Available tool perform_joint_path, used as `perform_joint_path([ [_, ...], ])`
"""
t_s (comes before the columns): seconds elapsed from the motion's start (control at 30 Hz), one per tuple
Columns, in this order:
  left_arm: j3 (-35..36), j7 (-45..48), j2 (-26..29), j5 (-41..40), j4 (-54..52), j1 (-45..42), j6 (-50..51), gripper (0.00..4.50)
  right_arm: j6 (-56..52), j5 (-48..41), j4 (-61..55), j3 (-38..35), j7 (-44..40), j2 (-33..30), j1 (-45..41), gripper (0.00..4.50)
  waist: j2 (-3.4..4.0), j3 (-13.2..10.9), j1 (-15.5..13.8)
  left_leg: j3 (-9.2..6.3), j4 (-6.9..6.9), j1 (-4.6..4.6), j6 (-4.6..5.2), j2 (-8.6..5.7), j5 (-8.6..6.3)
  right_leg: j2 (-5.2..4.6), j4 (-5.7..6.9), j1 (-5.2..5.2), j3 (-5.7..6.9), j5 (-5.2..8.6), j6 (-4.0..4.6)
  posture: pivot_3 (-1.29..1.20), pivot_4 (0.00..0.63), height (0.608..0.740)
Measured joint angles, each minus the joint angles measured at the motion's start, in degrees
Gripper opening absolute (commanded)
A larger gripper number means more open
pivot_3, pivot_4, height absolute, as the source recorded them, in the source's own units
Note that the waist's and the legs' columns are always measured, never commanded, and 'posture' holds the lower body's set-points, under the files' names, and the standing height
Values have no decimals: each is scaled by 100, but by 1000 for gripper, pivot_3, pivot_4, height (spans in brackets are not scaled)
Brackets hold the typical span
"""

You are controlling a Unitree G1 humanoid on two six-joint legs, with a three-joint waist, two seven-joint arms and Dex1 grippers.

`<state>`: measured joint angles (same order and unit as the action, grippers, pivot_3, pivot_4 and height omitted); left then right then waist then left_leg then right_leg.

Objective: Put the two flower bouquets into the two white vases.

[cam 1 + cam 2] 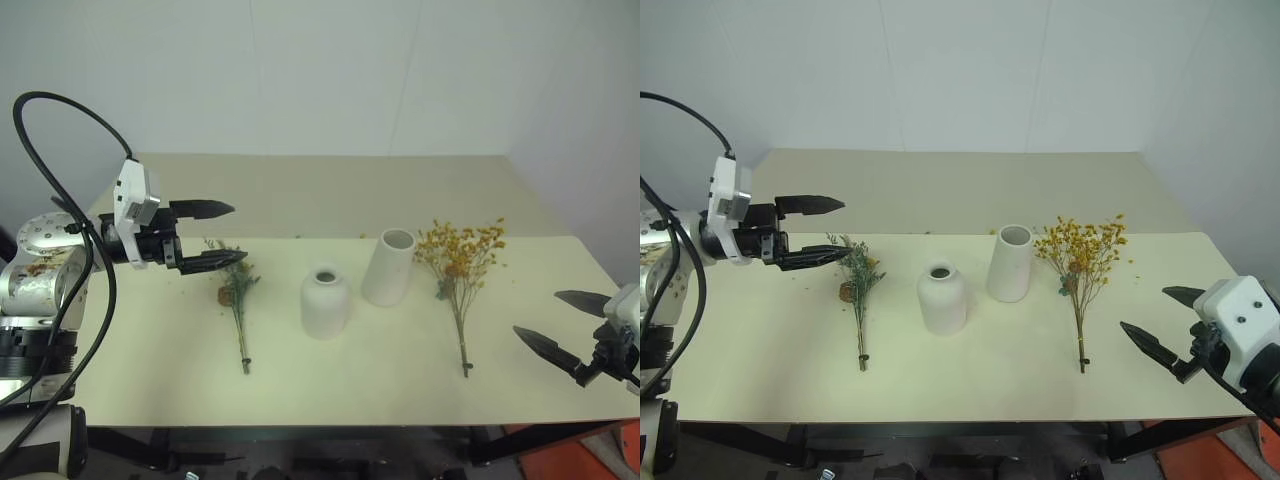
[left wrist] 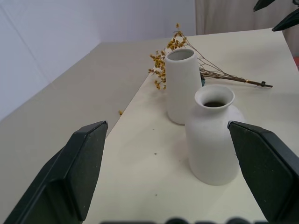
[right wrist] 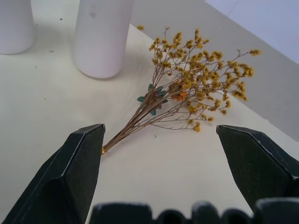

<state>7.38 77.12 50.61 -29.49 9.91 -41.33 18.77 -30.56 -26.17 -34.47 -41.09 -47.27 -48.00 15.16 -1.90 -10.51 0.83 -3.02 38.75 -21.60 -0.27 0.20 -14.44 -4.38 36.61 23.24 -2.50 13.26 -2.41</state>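
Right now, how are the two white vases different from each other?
The taller vase is a slim, nearly straight tube with a wide open mouth; the shorter vase is squat and rounded, narrowing to a small neck. The taller vase stands nearer the yellow bouquet, the shorter vase nearer the grey-green bouquet. Both are plain matte white, upright on the table, and hold no flowers.

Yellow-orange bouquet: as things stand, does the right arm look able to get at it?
Probably yes. The yellow-orange bouquet lies flat on the table, beside the taller vase but apart from it. The right tool is open, off to the side of its stem end, with bare table between.
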Motion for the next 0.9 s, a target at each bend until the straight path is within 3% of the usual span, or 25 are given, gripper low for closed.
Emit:
perform_joint_path([
  [0.13, -176, 199, -65, 111, 323, -430, -95, 4500, -129, -89, -152, -2, 127, 44, -46, 4484, 0, 0, 0, -1, 0, -2, 0, 0, 0, 0, -2, 0, 1, 0, 0, 0, 150, 740],
  [0.23, -342, 467, -90, 225, 517, -676, -168, 4500, -808, -254, -280, 103, 694, 86, -478, 4484, 0, 0, 23, 1, 3, -3, 0, -1, 0, 0, 0, 0, -2, -1, -1, 0, 150, 740],
  [0.37, -462, 987, -67, 232, 589, -1019, -321, 4500, -1900, -549, -472, 652, 1293, -142, -1157, 4484, 0, -1, 54, -4, -1, -7, 1, 3, 0, 5, 4, 10, 1, 2, 7, 0, 150, 740],
  [0.47, -517, 1262, -96, 242, 683, -1301, -456, 4500, -2997, -836, -428, 1353, 1852, -124, -2144, 4484, 0, -1, 64, -3, 2, -12, 1, 3, 1, 4, 8, 13, 1, 1, 9, 0, 150, 740],
  [0.67, -901, 1512, -367, 239, 692, -1487, -853, 4500, -4533, -590, 534, 2575, 3111, 774, -3607, 4484, 0, -1, 7, -5, 10, -67, 2, -4, 2, 1, 22, 74, -1, -21, 46, 0, 150, 740],
  [0.9, -1550, 1515, -565, 202, 817, -1566, -1342, 4500, -4992, -36, 1516, 2823, 3733, 1233, -4393, 4484, 1, -2, 9, -8, 16, -103, 3, -11, 2, -3, 36, 115, -1, -26, 48, 0, 150, 740],
])
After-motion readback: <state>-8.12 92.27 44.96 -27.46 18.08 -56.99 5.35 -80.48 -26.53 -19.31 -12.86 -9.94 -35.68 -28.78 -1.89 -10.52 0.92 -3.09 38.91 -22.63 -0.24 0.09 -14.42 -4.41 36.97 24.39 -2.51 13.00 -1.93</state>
